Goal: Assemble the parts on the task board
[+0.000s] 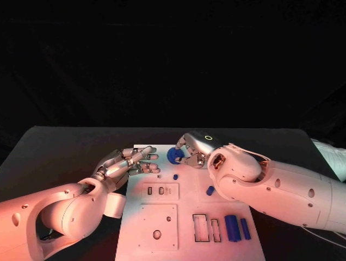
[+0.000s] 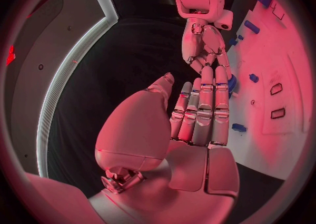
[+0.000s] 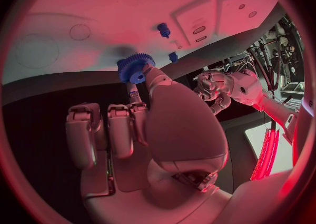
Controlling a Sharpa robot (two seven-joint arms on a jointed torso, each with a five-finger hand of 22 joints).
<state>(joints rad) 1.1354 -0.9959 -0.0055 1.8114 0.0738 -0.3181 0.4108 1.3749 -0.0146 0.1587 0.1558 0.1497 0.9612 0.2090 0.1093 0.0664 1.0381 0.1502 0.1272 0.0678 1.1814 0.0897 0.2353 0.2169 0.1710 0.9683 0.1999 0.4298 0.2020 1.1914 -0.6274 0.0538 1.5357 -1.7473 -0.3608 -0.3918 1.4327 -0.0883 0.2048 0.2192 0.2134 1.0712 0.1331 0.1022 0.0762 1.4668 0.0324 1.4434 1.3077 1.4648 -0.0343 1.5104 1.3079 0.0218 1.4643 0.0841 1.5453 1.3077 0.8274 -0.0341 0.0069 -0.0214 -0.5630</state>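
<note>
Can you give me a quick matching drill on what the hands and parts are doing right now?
Things:
1. right hand
2. left hand
3. two long blue bars
4. blue gear

States or places:
A. lying side by side near the task board's near right corner
B. holds nothing, fingers stretched out
C. pinched at fingertips over the board's far end
D. holds a toothed blue part

Pairs: 1-D, 2-B, 3-A, 4-C
</note>
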